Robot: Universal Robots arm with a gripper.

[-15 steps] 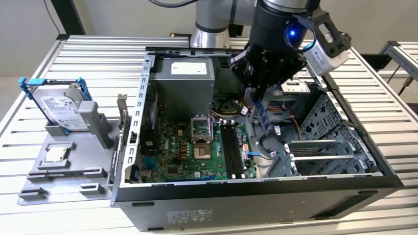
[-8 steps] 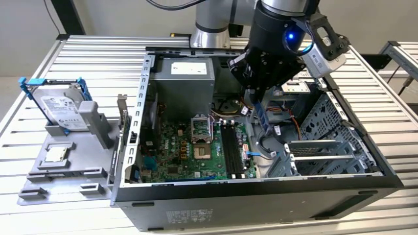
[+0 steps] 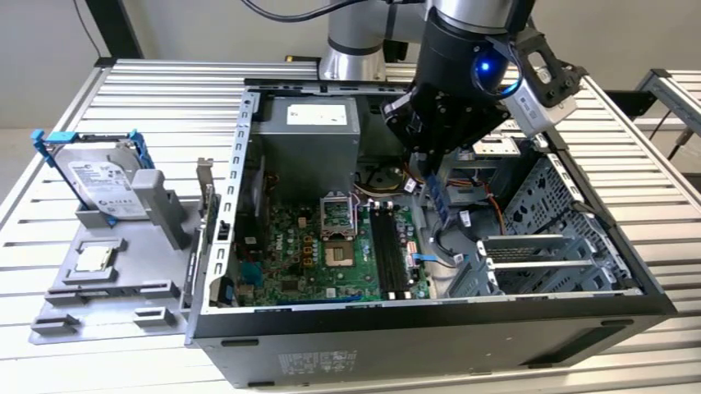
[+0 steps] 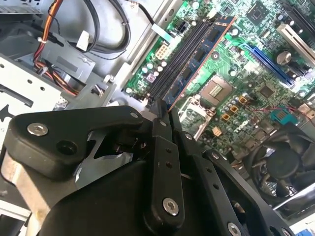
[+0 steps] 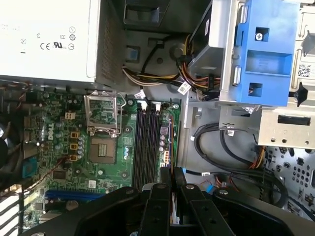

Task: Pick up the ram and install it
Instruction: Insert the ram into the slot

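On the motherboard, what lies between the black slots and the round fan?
The square processor socket lies between them, in the second wrist view.

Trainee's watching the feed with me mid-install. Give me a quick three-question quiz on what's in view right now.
1. True or false: the gripper is shut on the ram.
2. Where is the hard drive? A) under the ram B) on the grey tray C) in the gripper
3. Fill in: the ram hangs over the ____.
Key: 1 true; 2 B; 3 motherboard.
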